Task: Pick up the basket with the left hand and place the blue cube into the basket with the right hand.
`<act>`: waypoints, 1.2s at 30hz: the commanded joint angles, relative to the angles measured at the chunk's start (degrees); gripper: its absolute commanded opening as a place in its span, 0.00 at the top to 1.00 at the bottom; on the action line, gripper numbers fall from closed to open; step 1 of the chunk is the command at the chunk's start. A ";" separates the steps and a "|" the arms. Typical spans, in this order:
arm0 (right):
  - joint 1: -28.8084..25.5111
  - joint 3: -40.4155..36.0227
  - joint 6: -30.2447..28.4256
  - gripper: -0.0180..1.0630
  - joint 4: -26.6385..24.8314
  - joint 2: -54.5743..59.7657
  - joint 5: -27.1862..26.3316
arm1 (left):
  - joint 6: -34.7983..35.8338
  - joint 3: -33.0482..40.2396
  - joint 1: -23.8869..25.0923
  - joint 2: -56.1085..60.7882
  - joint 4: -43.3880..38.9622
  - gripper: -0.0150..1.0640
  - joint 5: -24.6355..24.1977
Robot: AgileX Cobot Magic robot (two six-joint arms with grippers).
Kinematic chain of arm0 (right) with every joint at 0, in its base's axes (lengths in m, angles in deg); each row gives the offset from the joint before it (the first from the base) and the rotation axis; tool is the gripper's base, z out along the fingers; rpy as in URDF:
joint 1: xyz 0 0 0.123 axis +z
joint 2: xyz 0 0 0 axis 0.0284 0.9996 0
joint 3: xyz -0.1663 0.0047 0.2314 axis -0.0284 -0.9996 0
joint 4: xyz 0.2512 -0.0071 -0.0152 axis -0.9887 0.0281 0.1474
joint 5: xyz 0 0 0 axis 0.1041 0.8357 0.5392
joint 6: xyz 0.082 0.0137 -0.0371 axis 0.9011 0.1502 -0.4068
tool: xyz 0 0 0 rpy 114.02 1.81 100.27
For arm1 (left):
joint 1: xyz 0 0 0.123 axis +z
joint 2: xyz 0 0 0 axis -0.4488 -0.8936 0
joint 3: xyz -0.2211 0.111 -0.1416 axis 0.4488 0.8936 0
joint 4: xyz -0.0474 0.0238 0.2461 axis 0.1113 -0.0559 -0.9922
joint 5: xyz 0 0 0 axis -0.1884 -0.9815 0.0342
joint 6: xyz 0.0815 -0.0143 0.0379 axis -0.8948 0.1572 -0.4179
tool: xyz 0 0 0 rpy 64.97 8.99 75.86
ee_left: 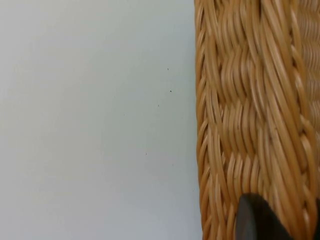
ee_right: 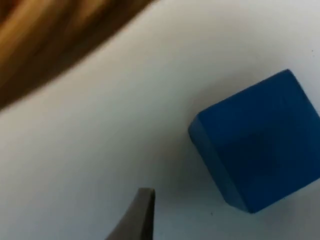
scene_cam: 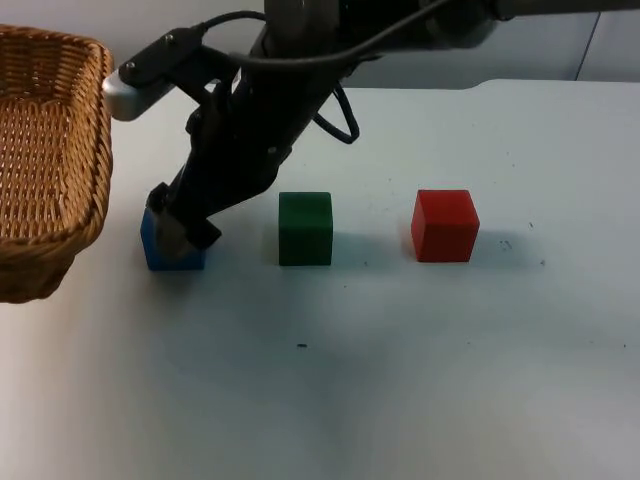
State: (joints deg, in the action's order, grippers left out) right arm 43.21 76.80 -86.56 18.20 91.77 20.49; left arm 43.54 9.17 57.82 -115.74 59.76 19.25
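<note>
Reaching for the blue cube

Right tool (scene_cam: 178,232): down at the blue cube (scene_cam: 160,255) on the white bench (scene_cam: 400,350), one fingertip (ee_right: 135,217) just beside the cube on the bench; released, not gripping.
Left tool (ee_left: 280,225): at the rim of the wicker basket (scene_cam: 45,150), at the bench's left edge; gripping the rim.
Green cube (scene_cam: 305,228): right of the blue one.
Red cube (scene_cam: 445,225): farther right, all three in one row.

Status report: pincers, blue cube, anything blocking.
Left pincer on basket rim, basket held off the table. Right pincer down at blue cube, cube on table. Green cube beside it, not blocking.
</note>
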 commanded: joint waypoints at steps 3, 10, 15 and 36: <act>0.19 0.49 -2.16 0.12 -0.04 1.28 -2.76 | -0.10 -0.61 0.12 0.20 2.25 0.99 -0.87; 0.19 0.49 -6.11 0.12 -0.26 1.41 -6.96 | -0.10 -0.61 0.12 0.20 2.25 0.99 -0.97; 0.19 0.49 -6.95 0.12 -0.26 2.43 -7.44 | -0.10 -0.61 0.12 0.20 2.36 0.99 -0.97; 0.19 1.71 -7.33 0.37 -1.95 5.56 -9.63 | -0.10 -0.61 0.12 0.20 2.98 0.99 -1.19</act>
State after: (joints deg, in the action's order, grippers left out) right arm 43.21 78.00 -93.82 16.89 97.55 11.25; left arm 43.54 9.17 57.90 -115.77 59.78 19.02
